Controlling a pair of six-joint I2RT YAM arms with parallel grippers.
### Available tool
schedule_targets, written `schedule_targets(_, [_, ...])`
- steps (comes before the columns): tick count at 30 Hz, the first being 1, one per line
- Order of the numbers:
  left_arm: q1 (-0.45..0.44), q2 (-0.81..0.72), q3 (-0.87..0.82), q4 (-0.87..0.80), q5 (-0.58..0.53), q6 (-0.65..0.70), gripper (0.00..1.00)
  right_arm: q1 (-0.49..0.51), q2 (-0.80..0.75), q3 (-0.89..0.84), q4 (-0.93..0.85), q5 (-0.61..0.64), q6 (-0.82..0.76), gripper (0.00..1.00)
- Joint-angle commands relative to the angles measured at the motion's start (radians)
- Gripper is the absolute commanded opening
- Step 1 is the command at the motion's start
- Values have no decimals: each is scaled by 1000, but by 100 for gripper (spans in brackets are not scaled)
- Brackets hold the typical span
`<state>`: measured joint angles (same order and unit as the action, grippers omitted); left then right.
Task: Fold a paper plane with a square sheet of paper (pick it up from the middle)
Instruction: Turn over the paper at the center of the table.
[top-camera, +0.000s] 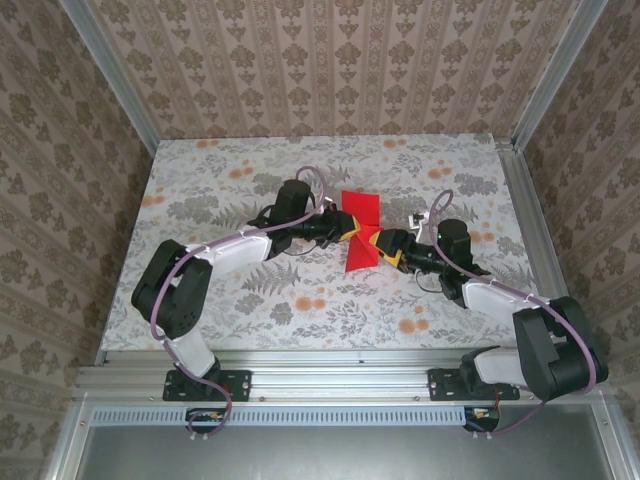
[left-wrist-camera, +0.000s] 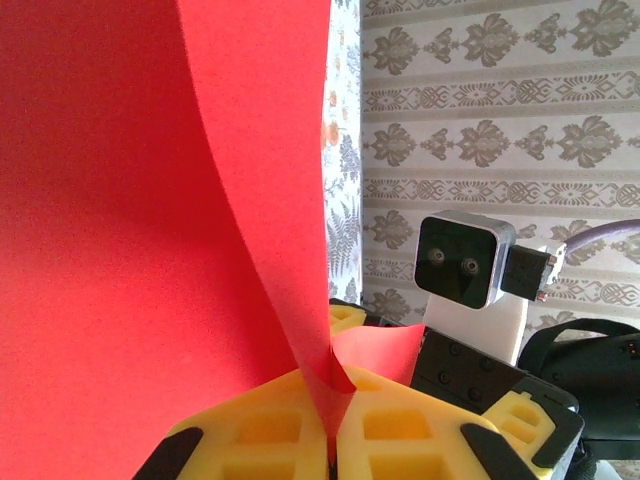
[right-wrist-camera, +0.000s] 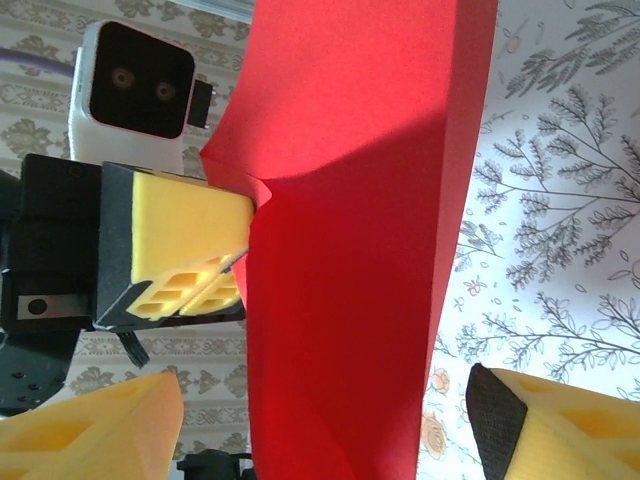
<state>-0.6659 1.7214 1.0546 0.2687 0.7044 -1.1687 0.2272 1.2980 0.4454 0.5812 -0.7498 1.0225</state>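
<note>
The red sheet of paper (top-camera: 360, 207) hangs above the table's middle, bent into two flaps around a pinch at its centre. My left gripper (top-camera: 351, 233) is shut on that pinch; in the left wrist view its yellow fingers (left-wrist-camera: 270, 430) meet on the creased paper (left-wrist-camera: 100, 200). My right gripper (top-camera: 386, 246) faces it from the right and stands open. In the right wrist view, the right gripper (right-wrist-camera: 320, 440) has one finger on each side of the sheet (right-wrist-camera: 370, 150), neither touching it. The left fingers (right-wrist-camera: 185, 225) show there too, clamping the sheet's pinched crease. The paper plane is out of view.
The flower-printed table (top-camera: 250, 300) is boxed in by patterned walls (top-camera: 330, 70) at the back and both sides. An aluminium rail (top-camera: 340, 380) runs along the near edge. Both arms meet at mid-table, their wrists close together.
</note>
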Motion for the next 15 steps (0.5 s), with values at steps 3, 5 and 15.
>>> schedule_targets(3, [3,26,3,79,29,-55,8,13,22,-1,106,-39,58,78])
schedule_targets(5, [3,30,1,94,32,-64,8,20,26,7,113,-41,69,79])
schedule_targets(15, [10,20,-16,42,19,-20,10,24,11,7,177,-45,122,77])
